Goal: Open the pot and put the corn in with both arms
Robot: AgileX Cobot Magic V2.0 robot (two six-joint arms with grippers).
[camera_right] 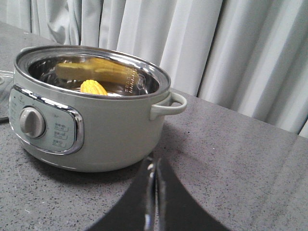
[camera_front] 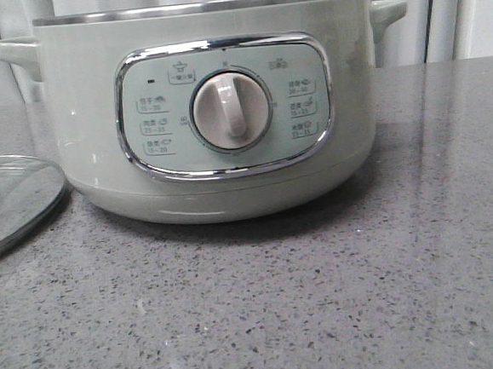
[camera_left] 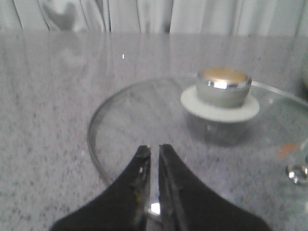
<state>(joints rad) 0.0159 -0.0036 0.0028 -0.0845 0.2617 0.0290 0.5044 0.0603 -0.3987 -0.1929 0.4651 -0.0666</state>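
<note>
The sage-green pot [camera_front: 215, 110] stands open in the middle of the table, its dial facing me. In the right wrist view the pot [camera_right: 96, 125] holds the yellow corn [camera_right: 94, 87], whose tip shows inside the steel rim, with its reflection on the inner wall. My right gripper [camera_right: 155, 161] is shut and empty, low over the table to the pot's right. My left gripper [camera_left: 154, 148] is shut and empty, hovering over the near edge of the glass lid [camera_left: 144, 120], short of its knob [camera_left: 224, 85]. Neither gripper shows in the front view.
The flat glass lid [camera_front: 13, 203] lies on the grey speckled table [camera_front: 324, 298] to the pot's left. Pale curtains [camera_right: 216, 48] hang behind the table. The pot's side handle [camera_right: 171, 106] sticks out toward the right gripper.
</note>
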